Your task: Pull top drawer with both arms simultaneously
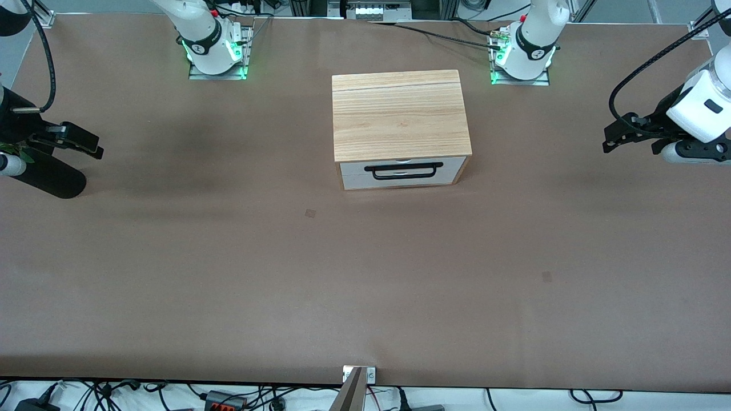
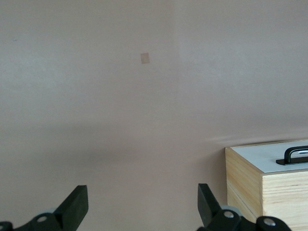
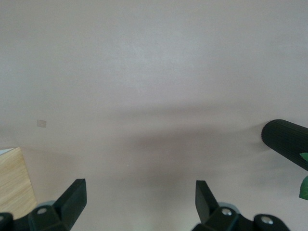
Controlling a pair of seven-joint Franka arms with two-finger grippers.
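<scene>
The light-wood cabinet (image 1: pixel 400 114) stands in the middle of the table, toward the arms' bases. Its top drawer (image 1: pixel 354 166) has a white front and a long black bar handle (image 1: pixel 404 171); it is pushed in flush. My left gripper (image 1: pixel 612 137) hangs open and empty over the left arm's end of the table, well apart from the cabinet. In the left wrist view (image 2: pixel 143 197) the cabinet's corner (image 2: pixel 269 192) and one handle end (image 2: pixel 294 155) show. My right gripper (image 1: pixel 91 145) hangs open and empty over the right arm's end of the table; the right wrist view (image 3: pixel 140 192) shows a cabinet edge (image 3: pixel 12 183).
A black ribbed cylinder (image 1: pixel 51 178) lies on the table under the right arm, and it also shows in the right wrist view (image 3: pixel 286 142). The brown table (image 1: pixel 365 285) stretches from the cabinet to the front camera. Cables run along the table's edges.
</scene>
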